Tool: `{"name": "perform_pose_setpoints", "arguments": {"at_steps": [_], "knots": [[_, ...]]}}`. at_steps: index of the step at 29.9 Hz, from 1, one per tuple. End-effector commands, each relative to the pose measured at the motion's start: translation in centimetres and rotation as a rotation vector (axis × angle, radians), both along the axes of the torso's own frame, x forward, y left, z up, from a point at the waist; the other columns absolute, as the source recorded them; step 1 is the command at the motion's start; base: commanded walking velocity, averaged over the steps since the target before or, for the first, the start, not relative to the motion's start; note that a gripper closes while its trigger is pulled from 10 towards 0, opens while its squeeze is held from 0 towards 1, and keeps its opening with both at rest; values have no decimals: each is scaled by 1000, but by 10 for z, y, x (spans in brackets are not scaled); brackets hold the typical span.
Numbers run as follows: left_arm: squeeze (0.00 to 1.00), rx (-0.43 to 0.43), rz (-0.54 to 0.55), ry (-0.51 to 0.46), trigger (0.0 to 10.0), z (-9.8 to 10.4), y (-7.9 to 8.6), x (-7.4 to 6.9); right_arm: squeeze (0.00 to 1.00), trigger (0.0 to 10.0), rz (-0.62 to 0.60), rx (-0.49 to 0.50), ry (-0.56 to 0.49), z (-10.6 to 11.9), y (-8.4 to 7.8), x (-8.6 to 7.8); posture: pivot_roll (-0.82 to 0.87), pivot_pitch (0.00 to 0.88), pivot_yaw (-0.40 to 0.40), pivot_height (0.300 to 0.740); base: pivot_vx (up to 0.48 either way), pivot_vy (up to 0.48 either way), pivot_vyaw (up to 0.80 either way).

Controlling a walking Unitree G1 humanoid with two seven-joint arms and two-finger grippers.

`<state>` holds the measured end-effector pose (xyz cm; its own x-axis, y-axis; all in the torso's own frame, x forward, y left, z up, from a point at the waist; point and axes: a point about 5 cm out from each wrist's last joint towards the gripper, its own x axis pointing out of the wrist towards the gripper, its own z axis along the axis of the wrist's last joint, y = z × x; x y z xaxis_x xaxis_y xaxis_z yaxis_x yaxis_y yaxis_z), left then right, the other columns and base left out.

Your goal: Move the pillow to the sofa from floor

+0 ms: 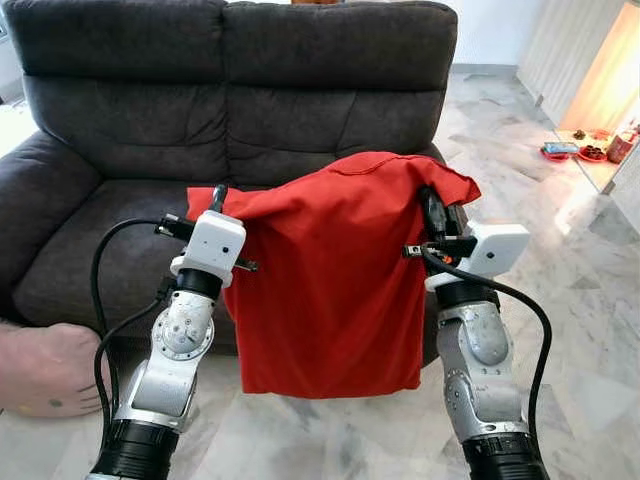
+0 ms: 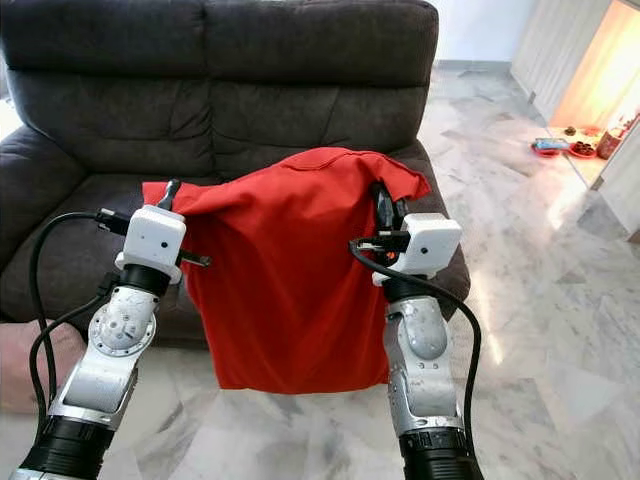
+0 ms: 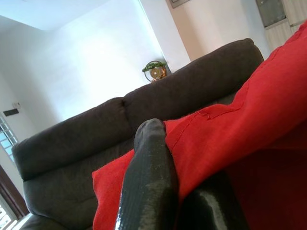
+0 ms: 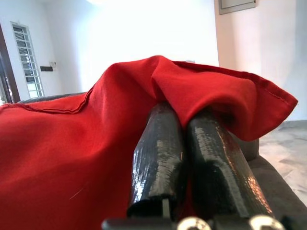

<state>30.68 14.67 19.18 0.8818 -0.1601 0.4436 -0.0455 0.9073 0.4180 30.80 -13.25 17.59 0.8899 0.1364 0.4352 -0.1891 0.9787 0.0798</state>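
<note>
A limp red fabric pillow (image 1: pixel 335 285) hangs between the left end effector (image 1: pixel 218 196) and right end effector (image 1: pixel 432 212), each apparently clamped on a top corner, before a dark grey upholstered sofa (image 1: pixel 130 110).

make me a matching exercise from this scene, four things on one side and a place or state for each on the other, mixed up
Things:
1. red pillow
2. sofa
3. left gripper
4. red dishes

Places or states:
A. on the floor, far right
B. pinching the cloth's left top corner
C. hanging between both grippers
D. dark grey, behind the pillow

Pairs: 1-C, 2-D, 3-B, 4-A
</note>
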Motion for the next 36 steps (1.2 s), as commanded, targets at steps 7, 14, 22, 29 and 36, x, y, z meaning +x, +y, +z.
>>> {"name": "perform_pose_setpoints", "arguments": {"at_steps": [7, 14, 22, 29, 36], "knots": [[0, 1, -20, -163, 10000, 39, -6, -4, 0, 10000, 29, 15, -135, 35, 7, -1, 48, 32, -12, 740, 178, 0, 0], [0, 1, -22, -151, 10000, 36, -6, -4, 0, 10000, 32, 11, -127, 34, 7, -2, 49, 31, -14, 740, 261, 0, 0], [0, 5, -22, -160, 10000, 39, -6, -5, 0, 10000, 37, 11, -126, 35, 8, -2, 50, 30, -14, 740, 287, 0, 0], [0, 6, -27, -178, 10000, 45, -7, -4, 0, 10000, 39, 17, -150, 42, 9, -2, 49, 31, -13, 740, 298, 0, 0], [0, 6, -31, -192, 10000, 51, -7, -4, 0, 10000, 42, 26, -171, 49, 10, -2, 49, 28, -13, 740, 303, 0, 0]]}}
